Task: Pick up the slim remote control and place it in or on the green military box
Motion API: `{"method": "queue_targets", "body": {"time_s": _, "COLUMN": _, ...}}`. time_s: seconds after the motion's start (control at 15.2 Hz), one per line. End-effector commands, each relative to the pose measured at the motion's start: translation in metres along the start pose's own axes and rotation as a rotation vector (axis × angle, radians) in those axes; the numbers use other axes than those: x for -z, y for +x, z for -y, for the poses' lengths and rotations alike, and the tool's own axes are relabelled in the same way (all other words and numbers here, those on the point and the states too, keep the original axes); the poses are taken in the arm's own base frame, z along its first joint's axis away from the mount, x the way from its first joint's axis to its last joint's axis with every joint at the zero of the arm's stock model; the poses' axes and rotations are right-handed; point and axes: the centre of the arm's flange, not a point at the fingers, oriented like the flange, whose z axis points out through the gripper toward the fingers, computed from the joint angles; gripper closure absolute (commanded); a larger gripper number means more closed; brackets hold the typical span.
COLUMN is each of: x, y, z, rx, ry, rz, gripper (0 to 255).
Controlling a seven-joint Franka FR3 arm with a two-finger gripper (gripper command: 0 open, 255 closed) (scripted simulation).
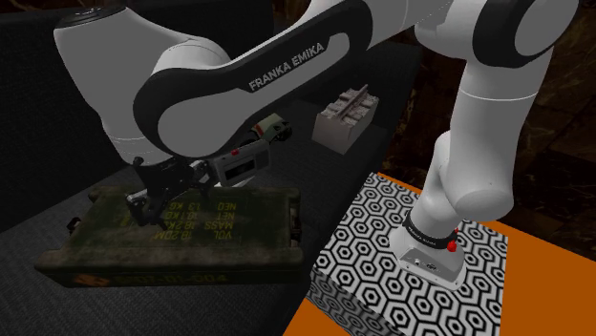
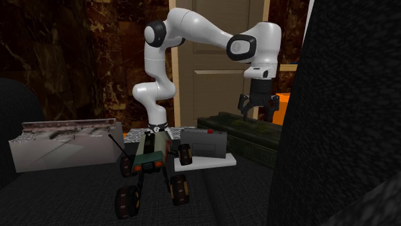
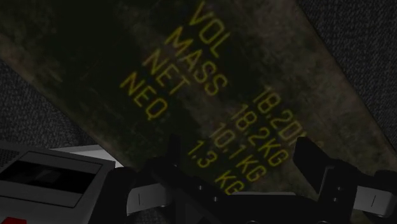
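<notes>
Shoulder behind stand [image 1: 368, 250]; second low, opposite; wrist close over green box [image 3: 267, 63].

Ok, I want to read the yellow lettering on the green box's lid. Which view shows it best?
The wrist view: the lettering runs large across the green box, reading VOL, MASS, NET, NEQ. The shoulder view shows it small and inverted on the lid. The second exterior view sees the box side-on, lettering unreadable.

Green box [image 1: 196, 234] lid free beneath hand [image 1: 148, 210]; grey device [image 1: 239, 164] just beside.
</notes>
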Motion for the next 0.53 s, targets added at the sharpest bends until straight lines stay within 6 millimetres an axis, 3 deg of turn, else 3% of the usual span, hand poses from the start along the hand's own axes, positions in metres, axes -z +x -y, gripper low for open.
{"method": "queue_targets", "body": {"time_s": 0.0, "x": 0.0, "y": 0.0, "z": 0.0, "rx": 0.0, "ry": 0.0, "rz": 0.0, "gripper": 0}}
{"method": "queue_targets", "body": {"time_s": 0.26, "x": 0.05, "y": 0.0, "z": 0.0, "rx": 0.0, "ry": 0.0, "rz": 0.0, "gripper": 0}}
{"method": "queue_targets", "body": {"time_s": 0.46, "x": 0.05, "y": 0.0, "z": 0.0, "rx": 0.0, "ry": 0.0, "rz": 0.0, "gripper": 0}}
